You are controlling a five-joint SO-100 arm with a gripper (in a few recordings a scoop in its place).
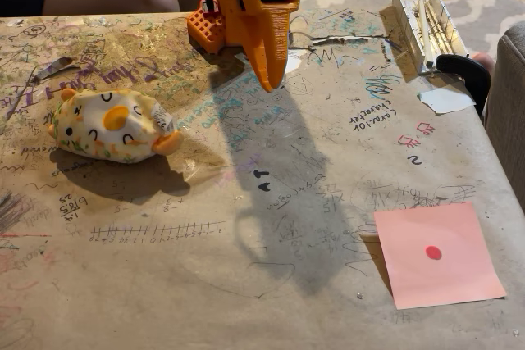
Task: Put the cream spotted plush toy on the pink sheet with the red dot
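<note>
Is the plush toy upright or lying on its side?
On its side: the cream spotted plush toy lies lengthwise on the table, orange feet pointing right.

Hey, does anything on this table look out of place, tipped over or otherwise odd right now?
The cream spotted plush toy lies tipped on its side at the left of the fixed view, far from the pink sheet with the red dot, which lies flat at lower right. The table is covered in scribbles. Nothing looks spilled.

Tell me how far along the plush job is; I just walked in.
Nothing looks done yet. The cream spotted plush toy lies on its side at the table's left, far from the pink sheet with the red dot, which is bare. The gripper hangs near the back, holding nothing. Left: grasp, carry, place.
</note>
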